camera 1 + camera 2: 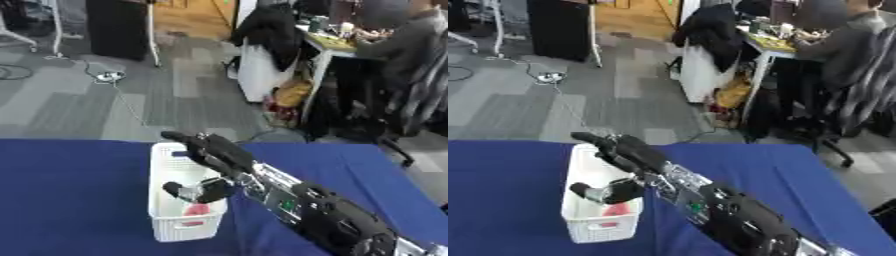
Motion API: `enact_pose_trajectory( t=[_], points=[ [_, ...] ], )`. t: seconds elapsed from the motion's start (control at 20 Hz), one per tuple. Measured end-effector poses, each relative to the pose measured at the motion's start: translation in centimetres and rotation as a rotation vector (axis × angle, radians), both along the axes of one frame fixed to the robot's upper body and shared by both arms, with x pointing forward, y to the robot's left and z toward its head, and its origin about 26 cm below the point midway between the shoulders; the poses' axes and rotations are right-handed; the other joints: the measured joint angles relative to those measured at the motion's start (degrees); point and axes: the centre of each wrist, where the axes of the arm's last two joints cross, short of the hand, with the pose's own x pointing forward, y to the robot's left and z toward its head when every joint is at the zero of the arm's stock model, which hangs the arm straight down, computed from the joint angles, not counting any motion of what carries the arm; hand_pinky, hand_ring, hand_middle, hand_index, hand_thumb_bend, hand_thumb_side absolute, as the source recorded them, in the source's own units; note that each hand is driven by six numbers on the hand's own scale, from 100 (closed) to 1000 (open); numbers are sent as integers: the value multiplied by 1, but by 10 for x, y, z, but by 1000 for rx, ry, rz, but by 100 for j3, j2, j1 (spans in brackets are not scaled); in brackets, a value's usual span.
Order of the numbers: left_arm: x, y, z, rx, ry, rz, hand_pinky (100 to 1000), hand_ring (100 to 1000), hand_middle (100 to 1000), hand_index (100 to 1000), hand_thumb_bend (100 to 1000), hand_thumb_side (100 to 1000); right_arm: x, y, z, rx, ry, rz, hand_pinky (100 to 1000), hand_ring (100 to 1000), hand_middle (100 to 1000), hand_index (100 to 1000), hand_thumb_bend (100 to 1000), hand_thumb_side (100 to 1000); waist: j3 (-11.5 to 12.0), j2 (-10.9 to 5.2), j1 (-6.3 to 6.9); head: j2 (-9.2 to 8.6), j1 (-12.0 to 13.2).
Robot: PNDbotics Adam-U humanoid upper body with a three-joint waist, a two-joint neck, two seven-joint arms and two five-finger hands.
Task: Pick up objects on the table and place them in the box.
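Note:
A white slatted box [166, 165] stands on the blue table [70, 190]. My right hand [213, 152] reaches in from the lower right and hovers over the box's right rim, fingers stretched out towards the far end and thumb [188, 192] hanging down inside the box. Nothing is held between them. Something pink or red [198, 209] lies at the bottom of the box near its front wall. My left hand does not show in either view.
The table's far edge runs just behind the box. Beyond it is grey floor with a cable, a white desk with bags under it and a seated person at the back right.

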Motion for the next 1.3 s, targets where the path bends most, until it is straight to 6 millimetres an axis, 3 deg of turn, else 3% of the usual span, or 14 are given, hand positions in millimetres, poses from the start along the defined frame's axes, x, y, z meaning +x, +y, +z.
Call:
enact_pose_trajectory(
  t=[0.05,0.1,0.15,0.3,0.35,0.4,0.7,0.95,1.1,1.3],
  points=[
    [0,0,0,1,1,0,578,620,782,842,190,994,-1,-2,-3,-1,5,-5,100,366,487,1000,436,1000,-16,0,10,-9,0],
    [1,1,-1,1,2,2,579,620,782,842,190,994,-2,-4,-5,-5,10,-11,100,311,439,1000,447,1000,-30,0,22,-50,0],
    [1,1,-1,1,2,4,577,620,782,842,189,994,-3,-6,-6,-8,12,-16,100,446,546,1000,427,1000,-41,0,32,-87,-1],
    [3,6,-4,7,5,18,576,619,783,842,188,993,-12,-12,-11,-13,25,-26,100,488,583,1000,393,1000,-144,-1,63,-371,-5],
    [4,7,-6,11,8,24,575,618,782,842,188,993,-17,-15,-11,-12,28,-25,100,488,582,1000,439,1000,-196,-1,80,-470,-5],
    [5,10,-7,12,8,33,573,617,783,842,187,993,-24,-16,-9,-4,24,-19,100,488,579,1000,374,1000,-250,-6,107,-573,1],
    [12,34,-21,48,14,118,557,609,783,842,179,992,-88,-5,-1,158,29,61,100,490,566,1000,359,1000,-847,-88,293,-1205,319],
    [20,63,-40,124,16,210,537,599,784,838,170,993,-117,-7,-17,383,44,74,107,486,562,1000,375,1000,-1398,-161,471,-1670,787],
    [25,80,-54,176,20,259,517,585,775,815,165,992,-122,-7,-26,518,6,80,125,486,561,1000,315,1000,-1652,-195,562,-1817,1065],
    [31,101,-71,224,37,313,484,519,690,742,161,987,-122,-5,-28,665,-92,132,169,495,579,1000,261,1000,-1844,-250,642,-1863,1240]
  ],
)
